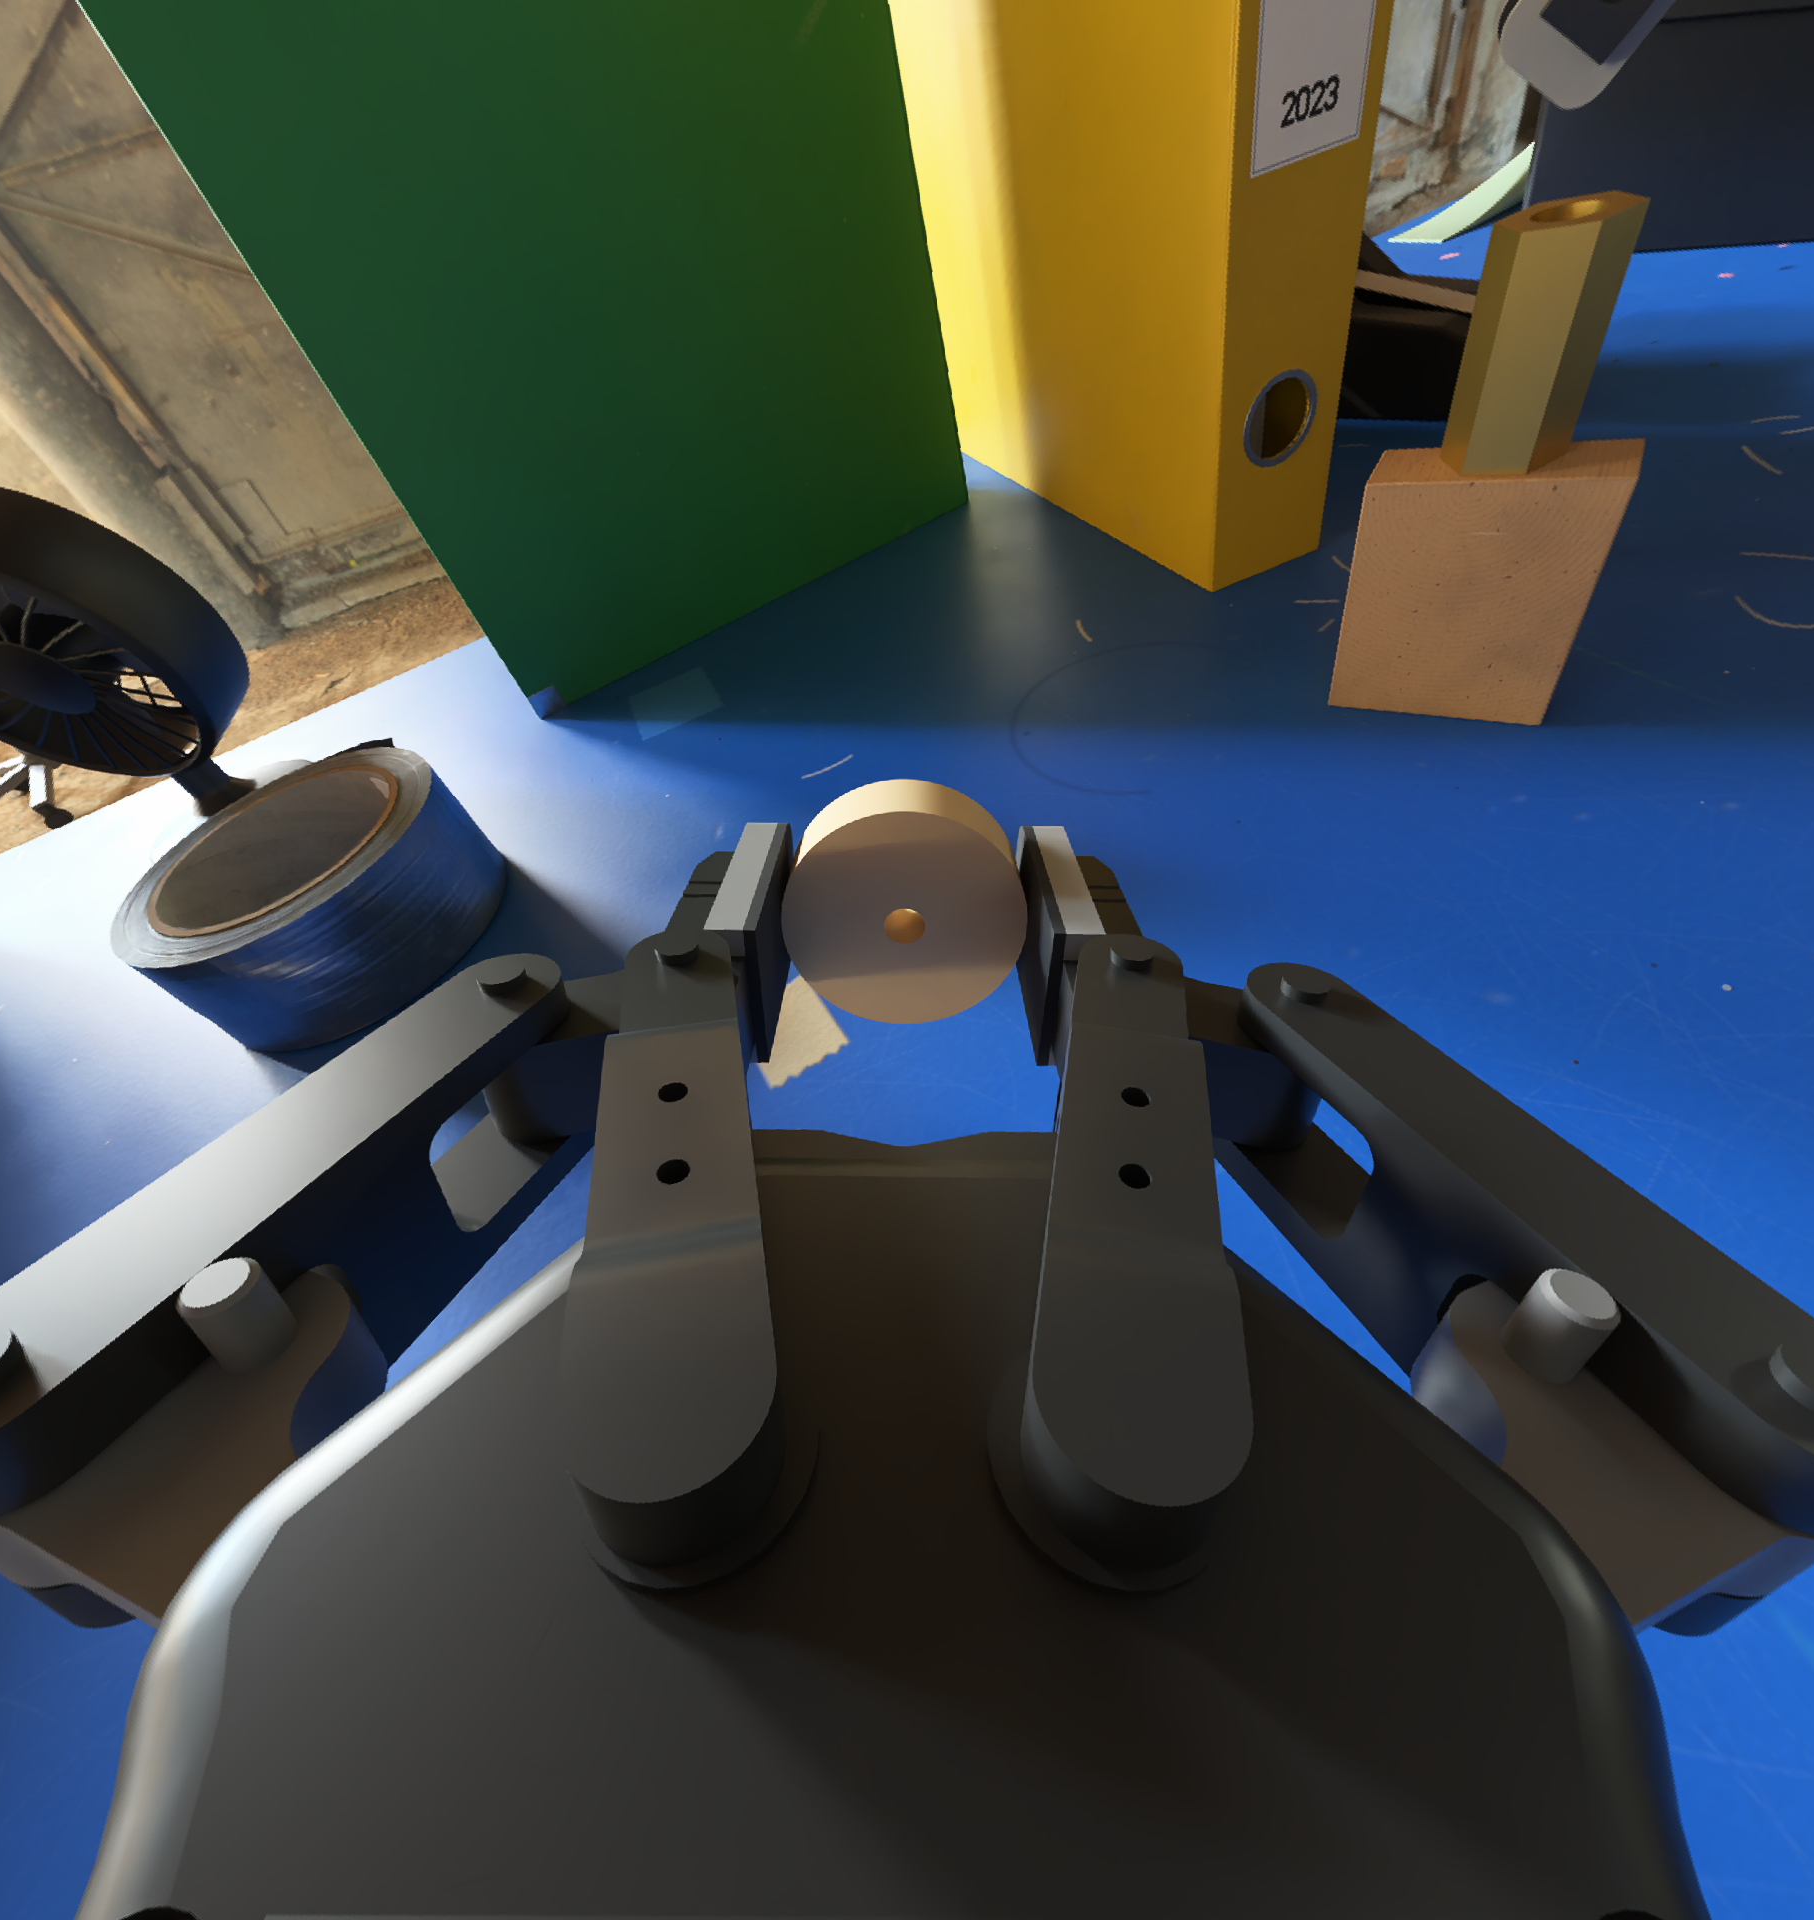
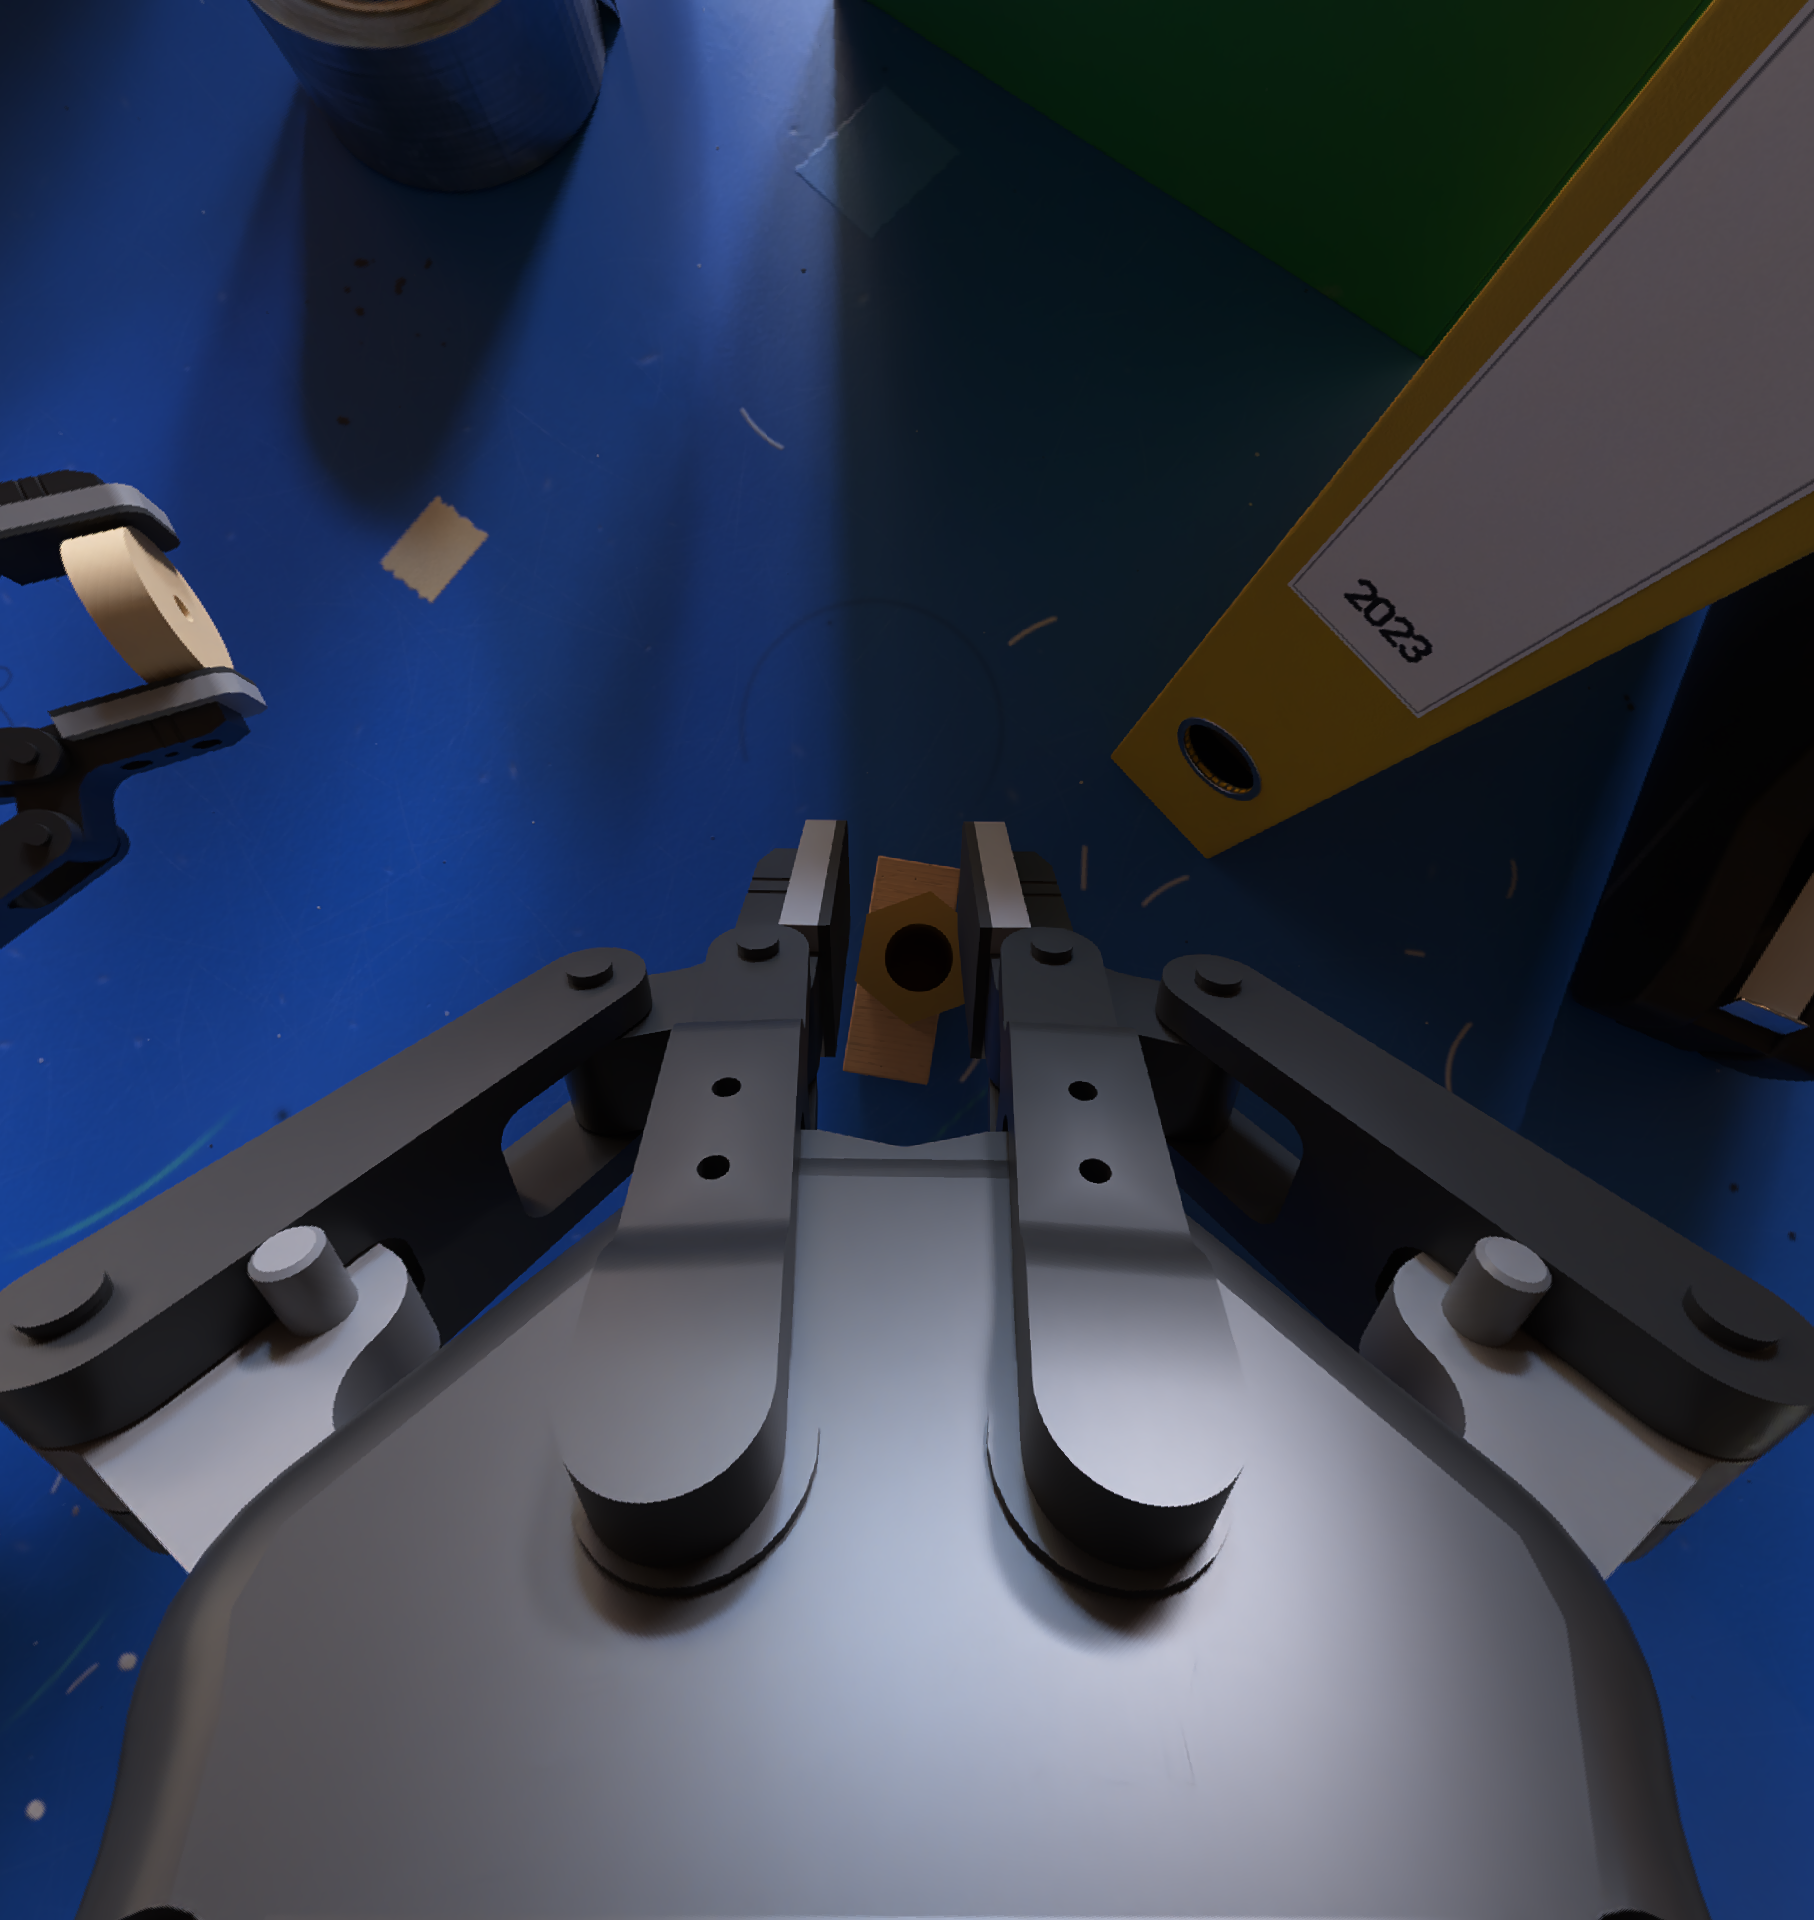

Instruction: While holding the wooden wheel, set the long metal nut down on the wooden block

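My left gripper is shut on the wooden wheel, a pale disc with a centre hole, held above the blue table. It also shows at the left of the right wrist view, still holding the wheel. The long brass hex nut stands upright on top of the wooden block. My right gripper looks straight down on the nut and the block. Its fingers stand apart on either side of the nut with gaps, above it.
A green binder and a yellow binder stand behind. A roll of blue tape and a black fan are at the left table edge. A dark object lies right of the block.
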### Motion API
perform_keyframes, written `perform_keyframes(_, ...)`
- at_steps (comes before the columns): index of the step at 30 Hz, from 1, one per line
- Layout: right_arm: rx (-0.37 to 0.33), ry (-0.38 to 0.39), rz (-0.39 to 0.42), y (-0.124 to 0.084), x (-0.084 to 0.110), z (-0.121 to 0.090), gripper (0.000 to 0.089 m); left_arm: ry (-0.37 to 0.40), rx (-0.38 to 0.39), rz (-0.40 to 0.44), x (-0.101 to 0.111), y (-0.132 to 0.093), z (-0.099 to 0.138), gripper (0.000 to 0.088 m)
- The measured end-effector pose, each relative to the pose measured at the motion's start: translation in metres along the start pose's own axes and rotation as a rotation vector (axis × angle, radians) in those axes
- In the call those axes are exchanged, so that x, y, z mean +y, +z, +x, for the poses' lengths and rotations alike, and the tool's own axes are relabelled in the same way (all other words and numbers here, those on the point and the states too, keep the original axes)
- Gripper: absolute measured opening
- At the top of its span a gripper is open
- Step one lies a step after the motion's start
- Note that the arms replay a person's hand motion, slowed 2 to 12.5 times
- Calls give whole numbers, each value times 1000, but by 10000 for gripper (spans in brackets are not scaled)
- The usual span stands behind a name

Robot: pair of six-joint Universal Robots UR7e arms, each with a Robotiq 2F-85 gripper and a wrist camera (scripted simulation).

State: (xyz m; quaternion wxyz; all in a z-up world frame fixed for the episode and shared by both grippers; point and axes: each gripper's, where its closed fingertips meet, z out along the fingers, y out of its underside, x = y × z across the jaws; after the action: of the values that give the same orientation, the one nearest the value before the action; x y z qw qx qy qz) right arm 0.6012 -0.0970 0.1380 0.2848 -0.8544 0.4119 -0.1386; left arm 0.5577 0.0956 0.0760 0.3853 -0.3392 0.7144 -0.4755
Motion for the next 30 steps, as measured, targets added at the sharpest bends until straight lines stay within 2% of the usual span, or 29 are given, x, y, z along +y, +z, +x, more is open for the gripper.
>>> perform_keyframes(30,7,25,23,5,2,1,193,10,-7,-5,1,-1,0,380)
